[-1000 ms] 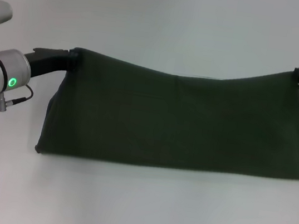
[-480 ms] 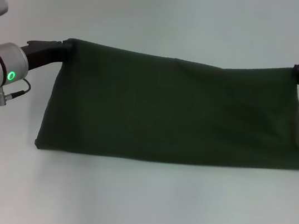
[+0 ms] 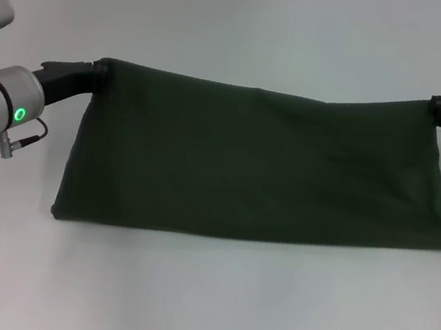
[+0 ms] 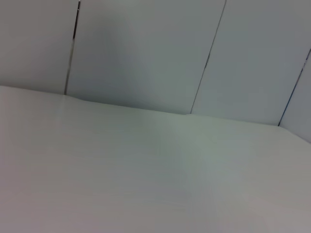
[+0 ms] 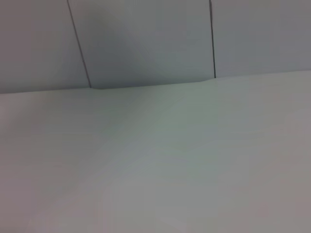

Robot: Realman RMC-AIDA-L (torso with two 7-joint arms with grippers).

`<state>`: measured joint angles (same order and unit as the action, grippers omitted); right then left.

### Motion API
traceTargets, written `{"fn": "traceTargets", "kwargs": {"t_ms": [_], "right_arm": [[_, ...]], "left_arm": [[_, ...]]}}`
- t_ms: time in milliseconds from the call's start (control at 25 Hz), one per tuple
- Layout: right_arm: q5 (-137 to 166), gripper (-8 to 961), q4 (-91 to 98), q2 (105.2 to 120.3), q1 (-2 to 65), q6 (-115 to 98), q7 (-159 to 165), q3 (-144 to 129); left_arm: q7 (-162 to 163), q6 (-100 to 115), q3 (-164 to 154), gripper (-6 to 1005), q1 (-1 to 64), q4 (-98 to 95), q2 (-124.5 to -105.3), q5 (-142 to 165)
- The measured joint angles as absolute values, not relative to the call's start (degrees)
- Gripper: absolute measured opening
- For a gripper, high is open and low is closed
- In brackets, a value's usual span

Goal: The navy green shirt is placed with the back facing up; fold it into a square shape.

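The navy green shirt (image 3: 262,167) is a dark olive cloth that hangs as a wide doubled band across the head view. Its top edge is stretched between my two grippers and its lower fold rests on the white table (image 3: 208,304). My left gripper (image 3: 99,74) is shut on the shirt's upper left corner. My right gripper (image 3: 438,108) is shut on the upper right corner. Both wrist views show only bare table and wall; neither shows the shirt or any fingers.
The white table runs all around the shirt. A grey panelled wall (image 4: 146,53) stands behind the table's far edge in the left wrist view, and it also shows in the right wrist view (image 5: 146,39).
From one second ago, my left gripper has moved a little outward and the shirt's sagging top edge has pulled straighter. Little has changed since half a second ago.
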<state>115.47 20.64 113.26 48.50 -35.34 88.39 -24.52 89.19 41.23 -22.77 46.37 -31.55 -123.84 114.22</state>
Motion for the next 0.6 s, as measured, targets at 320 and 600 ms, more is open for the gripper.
{"fn": "traceTargets", "kwargs": {"t_ms": [320,600], "right_arm": [[115.59,16,20.47,113.69,48.80,-33.41,88.14,-24.55],[115.57,91,21.39,114.46,48.75,-30.65,84.63,-25.29]], "left_arm": [[89.21,41.14,-22.79,21,46.72,-31.09,-123.84,113.18],[89.54,38.90,-22.85,128,46.15,-30.73,-123.93,108.47]]}}
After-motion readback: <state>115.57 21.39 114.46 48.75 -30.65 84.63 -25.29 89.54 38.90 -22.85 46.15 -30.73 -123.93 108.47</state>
